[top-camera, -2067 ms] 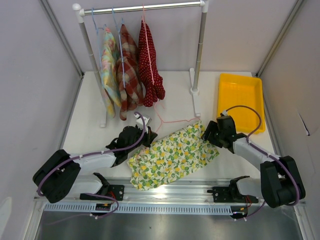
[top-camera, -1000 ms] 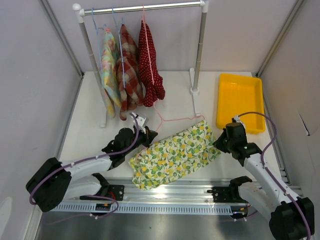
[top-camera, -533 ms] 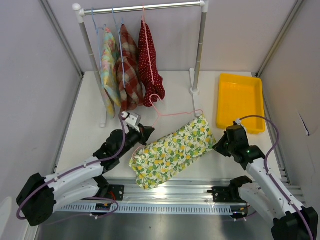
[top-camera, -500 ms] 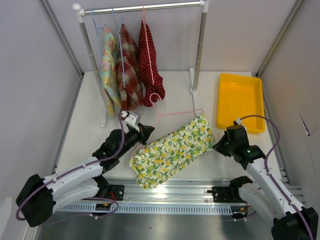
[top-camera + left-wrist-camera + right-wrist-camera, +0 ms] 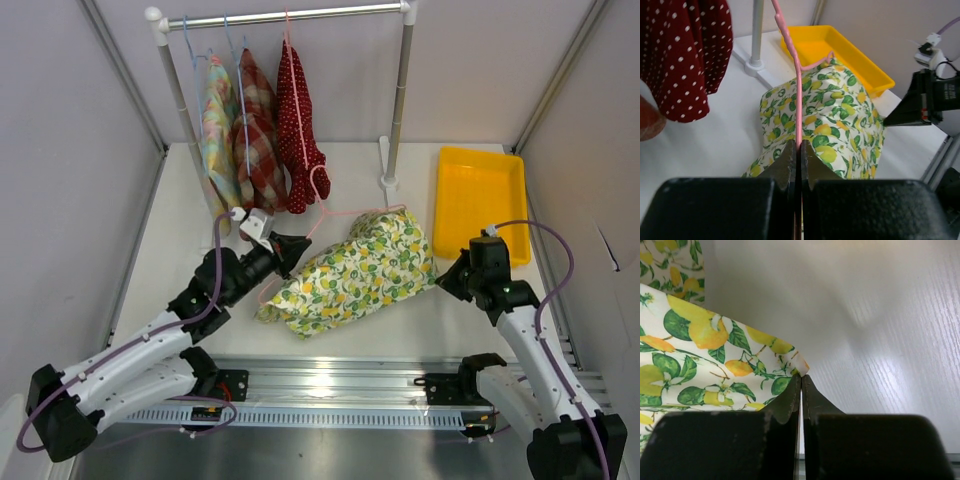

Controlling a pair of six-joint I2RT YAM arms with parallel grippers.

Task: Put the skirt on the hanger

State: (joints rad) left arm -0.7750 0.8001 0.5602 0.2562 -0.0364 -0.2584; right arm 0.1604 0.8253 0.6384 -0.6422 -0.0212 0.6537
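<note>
The lemon-print skirt [image 5: 355, 272] hangs bunched between both arms, draped over the pink wire hanger [image 5: 350, 212], whose hook rises near the red dotted garment. My left gripper [image 5: 296, 246] is shut on the hanger's wire [image 5: 798, 100] at the skirt's left end, and the cloth [image 5: 840, 125] spreads beyond the fingertips. My right gripper [image 5: 444, 279] is shut on the skirt's right corner; in the right wrist view the cloth's edge [image 5: 790, 367] sits pinched at the tips of that gripper [image 5: 801, 376]. The skirt's lower left end trails on the table.
A clothes rack [image 5: 280, 17] at the back carries three hung garments: floral, plaid and red dotted [image 5: 300, 120]. Its right post [image 5: 398, 100] stands on a foot just behind the skirt. A yellow tray [image 5: 480, 200] lies at the back right.
The left gripper has lifted the hanger and carried it back toward the rack. The skirt has risen and bunched up. The right gripper has closed on the corner and risen.
</note>
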